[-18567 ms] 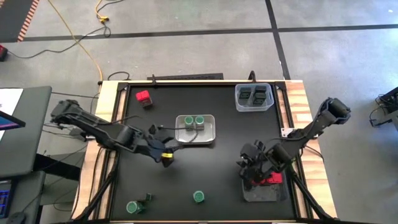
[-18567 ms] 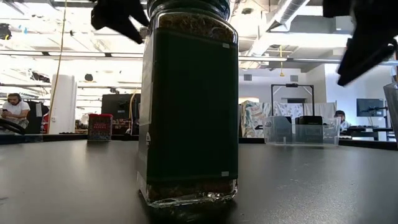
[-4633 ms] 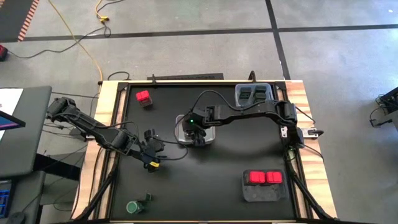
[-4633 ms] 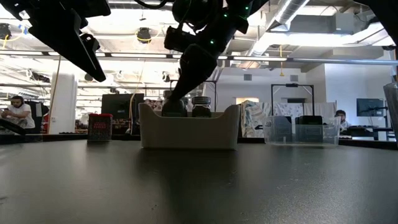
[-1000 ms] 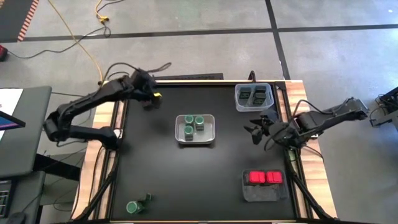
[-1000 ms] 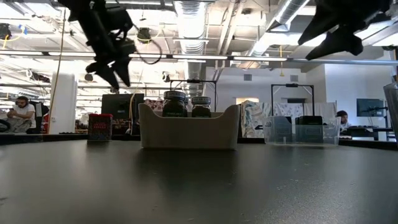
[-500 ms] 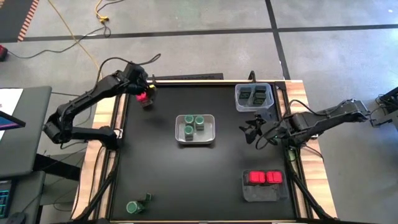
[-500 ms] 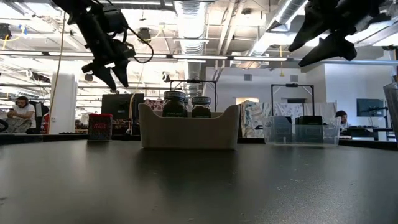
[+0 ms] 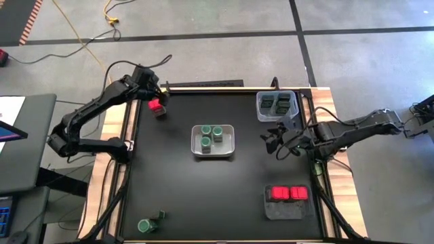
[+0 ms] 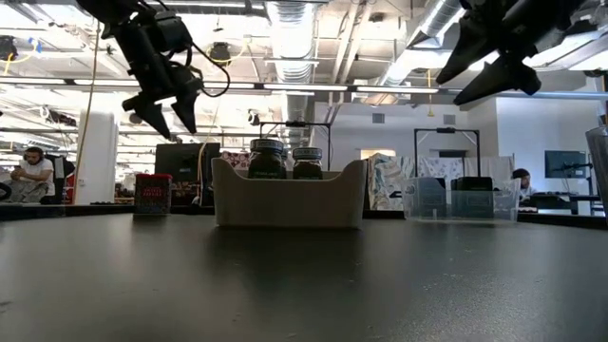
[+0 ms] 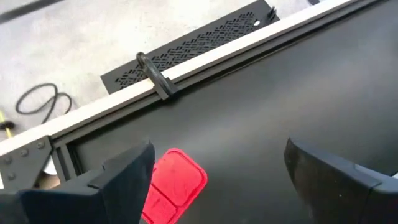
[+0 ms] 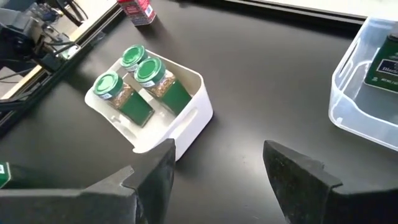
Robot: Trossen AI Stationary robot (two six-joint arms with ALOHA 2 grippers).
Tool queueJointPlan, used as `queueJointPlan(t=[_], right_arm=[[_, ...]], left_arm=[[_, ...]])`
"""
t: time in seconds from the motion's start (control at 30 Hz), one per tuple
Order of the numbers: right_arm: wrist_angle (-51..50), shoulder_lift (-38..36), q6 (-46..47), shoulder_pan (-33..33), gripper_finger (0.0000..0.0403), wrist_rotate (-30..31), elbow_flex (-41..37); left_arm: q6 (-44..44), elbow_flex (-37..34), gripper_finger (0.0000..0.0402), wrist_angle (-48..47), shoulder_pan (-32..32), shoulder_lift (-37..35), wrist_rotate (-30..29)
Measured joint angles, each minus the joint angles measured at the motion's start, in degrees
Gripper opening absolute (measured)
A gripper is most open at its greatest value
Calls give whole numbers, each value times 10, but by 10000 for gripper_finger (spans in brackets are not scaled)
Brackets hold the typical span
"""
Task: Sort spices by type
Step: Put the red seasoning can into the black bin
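A red spice box (image 9: 156,106) stands on the table at the far left; it also shows in the left wrist view (image 11: 173,185) and the low view (image 10: 152,193). My left gripper (image 9: 153,97) is open, above and just beyond it. My right gripper (image 9: 273,139) is open and empty above the table's right middle. Three green-lidded jars (image 12: 134,71) stand in a white tray (image 9: 213,140). Two red boxes (image 9: 289,194) lie in a grey tray at the near right. Dark tins (image 9: 277,104) sit in a clear tray. A green-lidded jar (image 9: 145,225) and a dark tin (image 9: 161,217) stand near left.
The table's far edge rail (image 11: 205,59) runs just beyond the red box. The clear tray (image 12: 367,81) stands at the far right. The black tabletop (image 9: 203,190) lies bare between the white tray and the near edge.
My left gripper has moved far toward the table's far edge and a little left, to above the red box. My right gripper has moved toward the table's far edge, away from the two red boxes. Both stay open.
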Motion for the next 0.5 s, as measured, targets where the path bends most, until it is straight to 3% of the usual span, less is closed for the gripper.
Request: queueJointPlan(t=[0.17,0.33,0.5], right_arm=[[-1,0,-4,-12,270,0,0],[-1,0,-5,-19,270,0,0],[-1,0,-5,-22,270,-2,0]], left_arm=[[-50,0,345,8,-2,0,0],[-28,0,345,80,0,25,5],[26,36,345,98,7,95,84]])
